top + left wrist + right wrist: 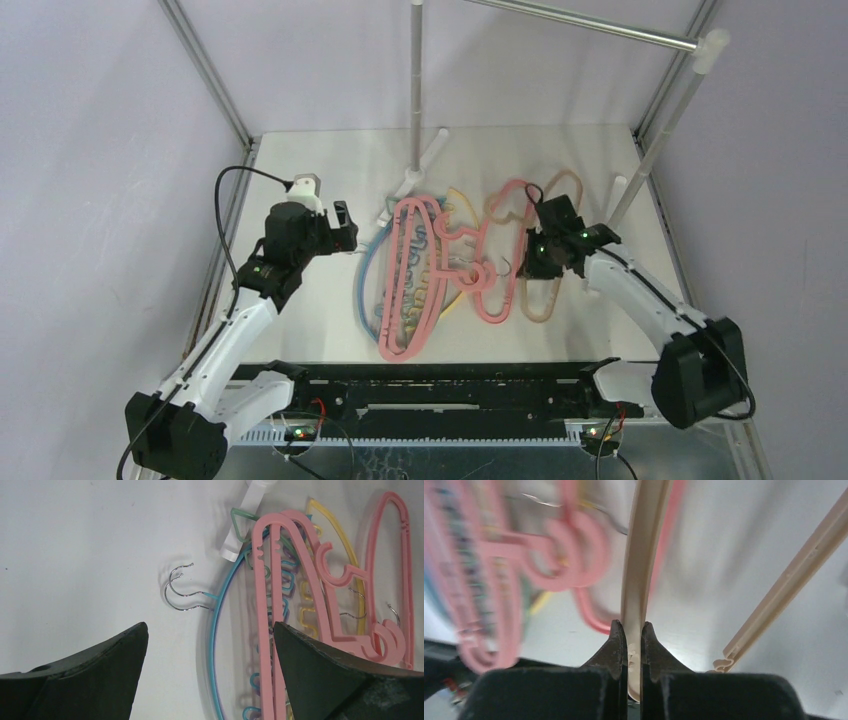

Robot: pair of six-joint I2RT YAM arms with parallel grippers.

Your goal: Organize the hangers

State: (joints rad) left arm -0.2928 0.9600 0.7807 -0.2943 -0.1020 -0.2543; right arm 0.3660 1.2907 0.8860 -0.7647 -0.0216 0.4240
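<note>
Extraction of one hanger from the tangle looked to be the step in hand. The right gripper point(634, 630) was pinched tight on a bar of the beige hanger point(644, 555), at the right edge of the heap of hangers point(420, 270) lying mid-way across the table point(300, 160). The next move probably called for lifting it free of the pink hangers point(261, 605) and carrying it toward the rail point(590, 22). The left gripper point(210, 625) hung spread wide, holding nothing, over the blue hanger point(213, 650) beside its wire hooks.
</note>
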